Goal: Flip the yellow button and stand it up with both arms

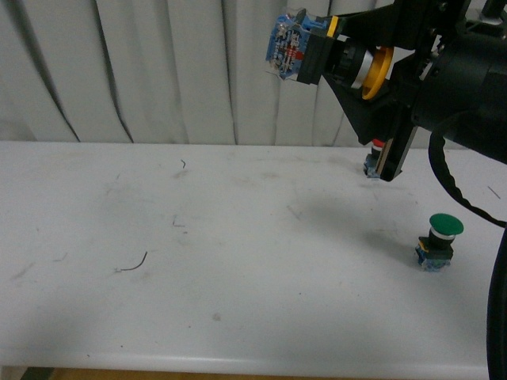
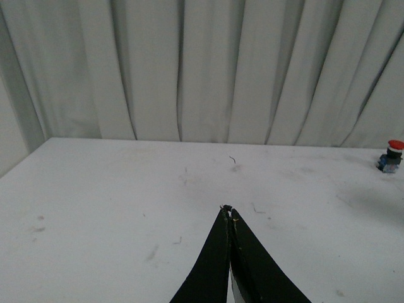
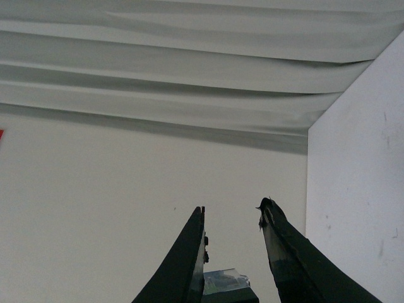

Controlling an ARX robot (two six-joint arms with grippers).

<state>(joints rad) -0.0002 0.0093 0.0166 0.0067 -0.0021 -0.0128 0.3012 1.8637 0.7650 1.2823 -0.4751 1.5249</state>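
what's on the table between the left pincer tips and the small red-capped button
Nothing: in the left wrist view, only bare, scuffed white table separates the shut left pincer from the small red-capped button.

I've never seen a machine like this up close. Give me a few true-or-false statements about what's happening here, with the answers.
1. The yellow button is resting on the table. False: the right gripper holds it in the air, lying sideways.
2. The green button stands on the table with its cap up. True.
3. The left gripper is shut with nothing in it. True.
4. The red button sits nearer the robot than the green one. False: it is further back, towards the curtain.
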